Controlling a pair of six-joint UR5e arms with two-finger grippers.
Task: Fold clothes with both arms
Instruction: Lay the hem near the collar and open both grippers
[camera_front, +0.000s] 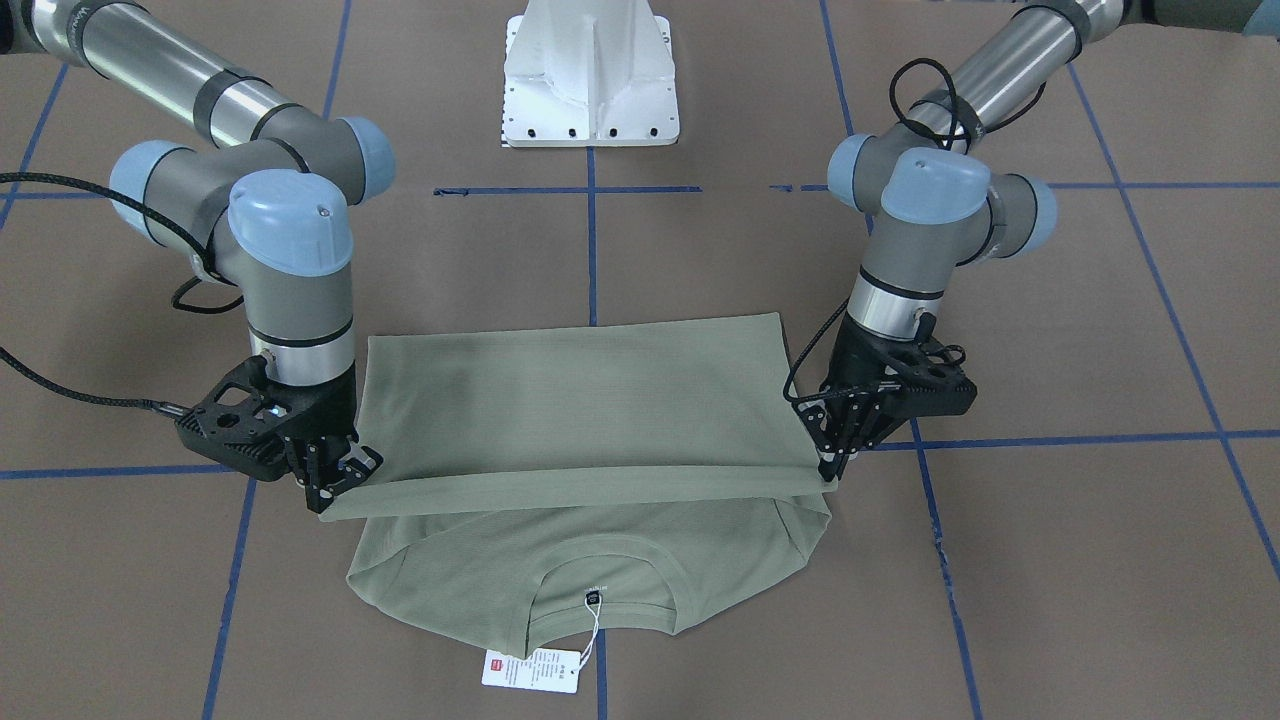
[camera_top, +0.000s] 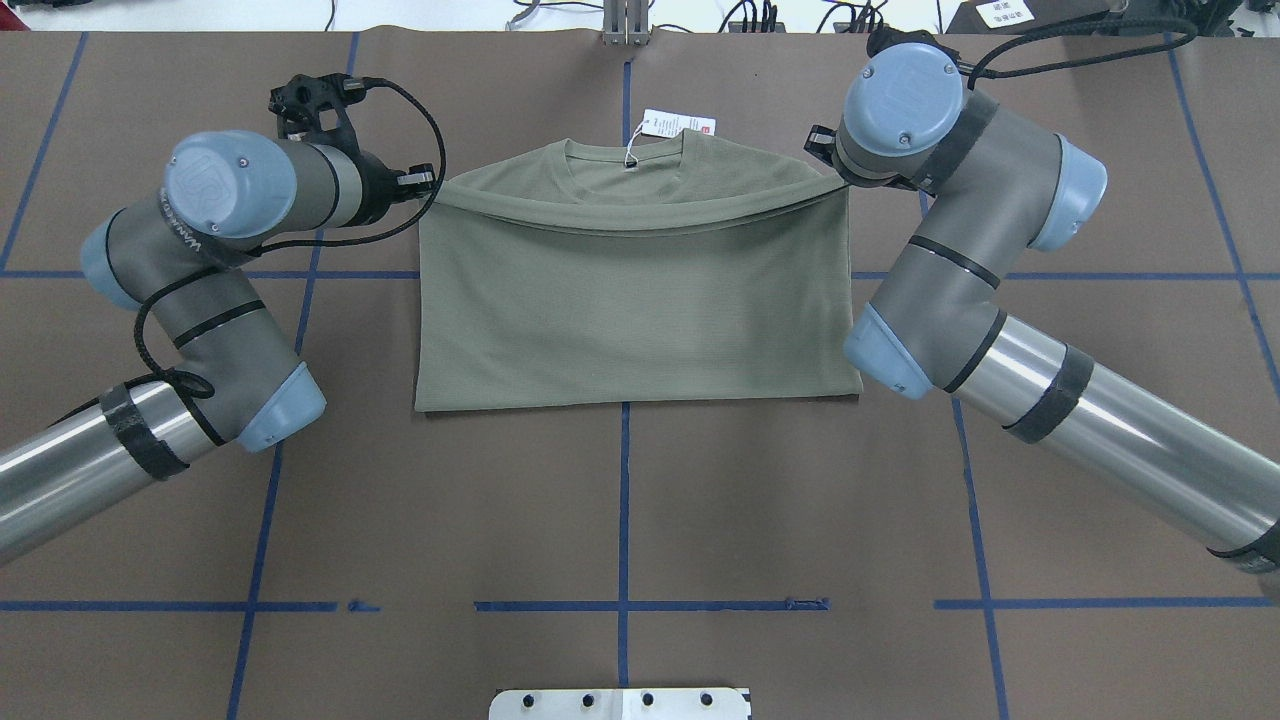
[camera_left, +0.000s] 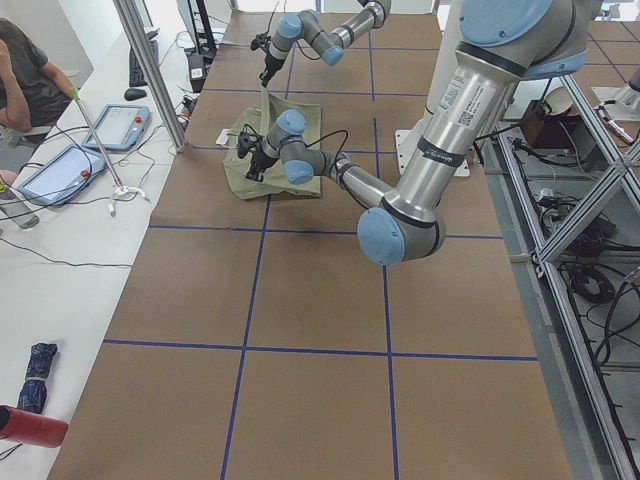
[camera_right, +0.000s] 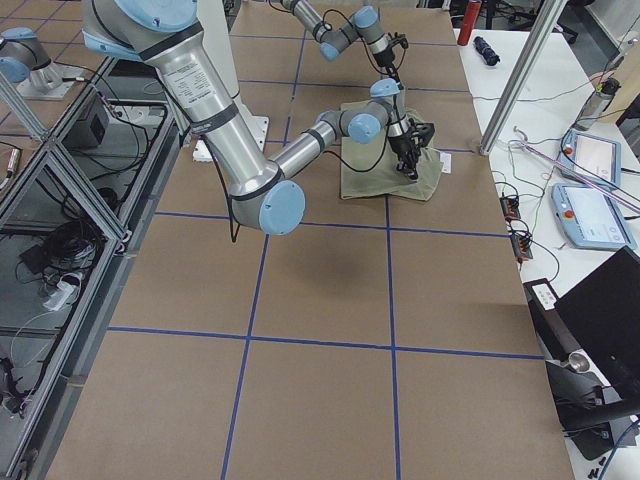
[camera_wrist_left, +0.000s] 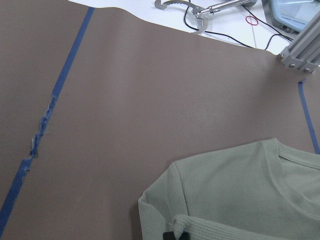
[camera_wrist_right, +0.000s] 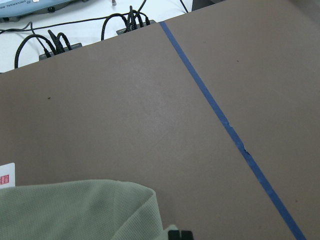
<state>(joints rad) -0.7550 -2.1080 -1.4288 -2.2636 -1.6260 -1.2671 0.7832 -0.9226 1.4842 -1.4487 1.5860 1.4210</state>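
sage shirt (camera_front: 580, 400) half folded in the middle of the table (camera_front: 1050, 580), collar toward the operators' side, long axis crosswise
left gripper (camera_front: 832, 468) and right gripper (camera_front: 335, 487) each pinch a corner of the folded-over hem edge; front view shows the hang tag (camera_front: 530, 670) flat beyond the neckline, overhead hides the right pinch under the wrist; bare room on both sides

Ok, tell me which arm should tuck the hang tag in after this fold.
Probably the right. The hang tag lies nearer the right gripper than the left gripper, and only the right wrist view shows it. Both are shut on the shirt; it must release first.
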